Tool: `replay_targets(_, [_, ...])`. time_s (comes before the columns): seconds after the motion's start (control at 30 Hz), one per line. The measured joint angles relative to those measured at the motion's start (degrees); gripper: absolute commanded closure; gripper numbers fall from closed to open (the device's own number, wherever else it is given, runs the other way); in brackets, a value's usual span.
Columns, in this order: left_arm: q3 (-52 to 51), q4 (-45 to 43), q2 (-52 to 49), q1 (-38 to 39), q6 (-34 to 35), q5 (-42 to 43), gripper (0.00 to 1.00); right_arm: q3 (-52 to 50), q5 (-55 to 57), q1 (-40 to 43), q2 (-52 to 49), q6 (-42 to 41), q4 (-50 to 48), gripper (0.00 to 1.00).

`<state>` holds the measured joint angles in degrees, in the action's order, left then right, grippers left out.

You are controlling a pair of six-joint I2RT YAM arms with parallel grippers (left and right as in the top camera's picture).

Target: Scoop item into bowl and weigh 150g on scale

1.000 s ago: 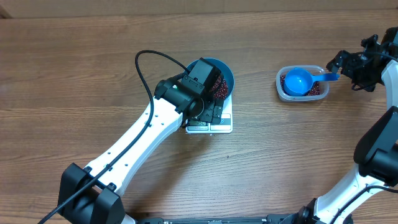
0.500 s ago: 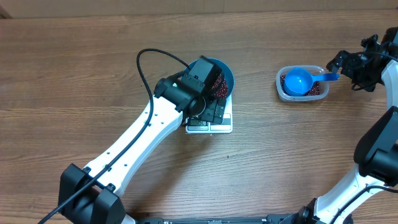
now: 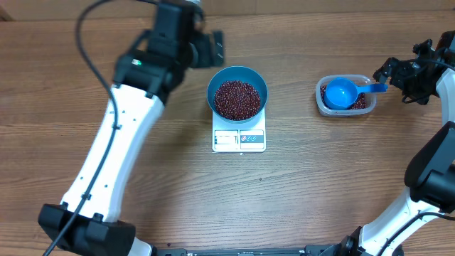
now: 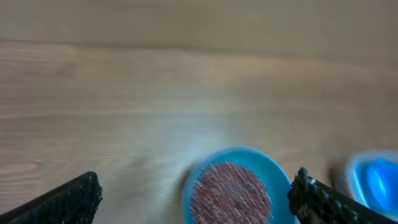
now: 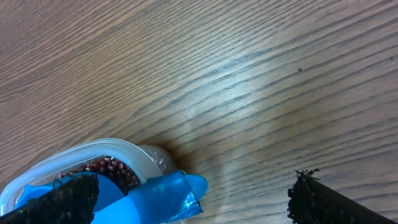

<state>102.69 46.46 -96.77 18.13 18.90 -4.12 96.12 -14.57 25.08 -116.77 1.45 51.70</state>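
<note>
- Table [image 3: 298, 185]: wood-grain top. I logged the near part bare except for the two arm bases.
- Scale [image 3: 239, 139]: small white kitchen scale, near the middle of the table. Its display strip faced the near edge; I could not read the figures.
- Bowl [image 3: 239, 72]: round, deep blue, seated on the scale's far part and overhanging its platform on both sides.
- Beans [image 3: 237, 99]: small dark red-brown grains, heaped inside the bowl and covering its floor. The blue inner wall showed all round the heap.
- Tub [image 3: 319, 102]: clear rounded-rectangular plastic tub, well to the right of the scale. A remainder of beans lay in it.
- Scoop [image 3: 341, 92]: small blue scoop resting cup-up in the tub, on top of the beans. Its handle stuck out over the tub's right rim.
- Right gripper [image 3: 384, 77]: just beyond the tub's right end, at the tip of the scoop handle. In the right wrist view, the handle's end lay in the gap with the fingers spread wide either side. Neither finger was closed on it; nothing held.
- Left gripper [image 3: 215, 50]: farthest item, raised above the table beyond and left of the bowl, blurred overhead. In the left wrist view, I saw both fingers spread fully with nothing between them. The bowl of beans showed far below.
</note>
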Motion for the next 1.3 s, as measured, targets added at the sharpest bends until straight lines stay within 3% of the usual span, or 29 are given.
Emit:
replay_targets(0.2, [0.1,-4.3,-3.6,-8.3,0.0,-0.2,0.00,0.0,0.0,0.0,0.0,0.0,0.0,0.00])
replay_targets(0.4, [0.1,-4.3,-9.1,-11.9,0.0,-0.2,0.00,0.0,0.0,0.0,0.0,0.0,0.0,0.00])
replay_targets(1.3, [0.1,-4.2,-9.9,-12.1,0.0,3.0,0.00,0.0,0.0,0.0,0.0,0.0,0.0,0.00])
